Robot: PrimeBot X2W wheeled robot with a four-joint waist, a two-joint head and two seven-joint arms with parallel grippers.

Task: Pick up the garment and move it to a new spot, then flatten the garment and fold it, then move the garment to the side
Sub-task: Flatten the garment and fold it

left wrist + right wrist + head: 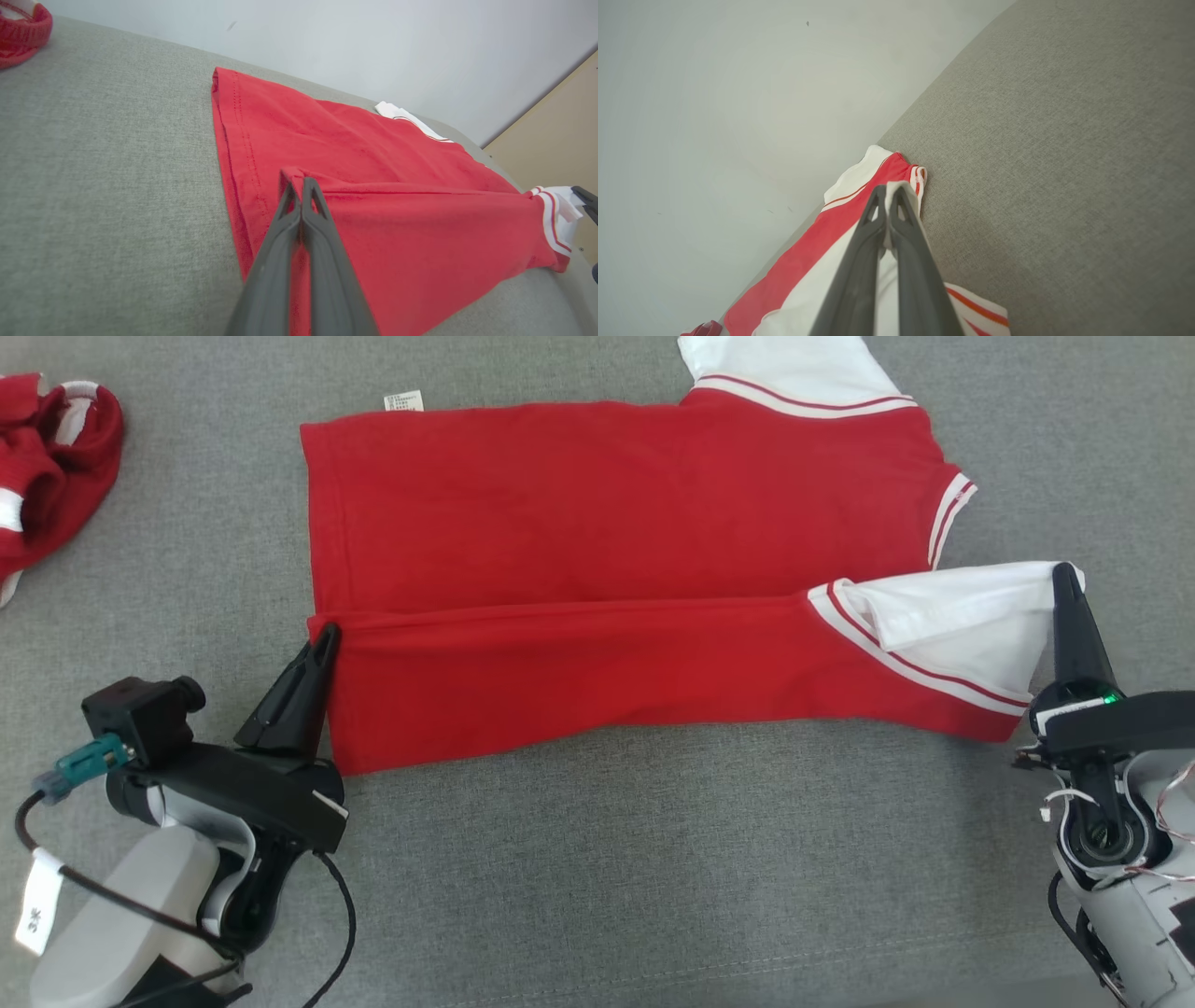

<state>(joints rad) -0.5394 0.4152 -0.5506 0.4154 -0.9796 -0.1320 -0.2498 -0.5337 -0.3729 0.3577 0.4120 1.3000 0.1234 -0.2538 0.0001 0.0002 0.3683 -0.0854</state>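
Observation:
The garment [597, 541] is a red shirt with white sleeves, spread sideways on the grey cloth surface [597, 859]. Its near long edge is folded over the body. My left gripper [327, 637] is shut on the folded hem corner at the shirt's left end; in the left wrist view my left gripper [299, 183] pinches red cloth of the garment [373, 177]. My right gripper [1064, 574] is shut on the white sleeve tip at the right end. In the right wrist view my right gripper [888, 191] clamps white cloth of the garment [859, 184].
A second crumpled red and white garment [47, 467] lies at the far left of the surface, also seen as a red garment [21, 28] at the top left of the left wrist view. A pale wall [373, 42] rises behind the surface.

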